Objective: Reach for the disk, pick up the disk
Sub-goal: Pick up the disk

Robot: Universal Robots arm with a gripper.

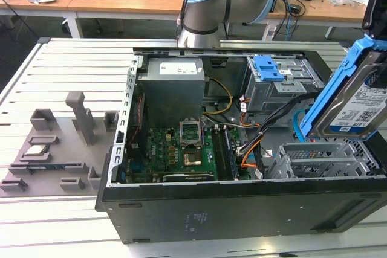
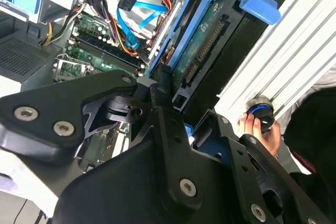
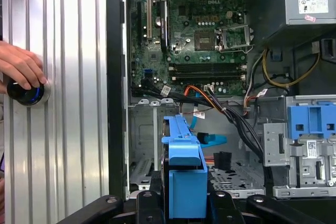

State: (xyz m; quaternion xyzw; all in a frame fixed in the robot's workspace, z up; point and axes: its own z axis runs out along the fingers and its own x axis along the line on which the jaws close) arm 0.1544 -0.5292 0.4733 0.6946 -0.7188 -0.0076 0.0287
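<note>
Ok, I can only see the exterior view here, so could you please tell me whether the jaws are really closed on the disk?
Observer: Yes. In the first wrist view the gripper has its jaws closed on the disk, one on each side, with the disk edge-on between them.
Operator: Thank you. What is on the face turned away from my camera?
Observer: In the second wrist view that face carries a green circuit board.
Operator: Is anyone near the table?
Observer: A person's hand rests on a round black-and-blue knob on the slatted table.
</note>
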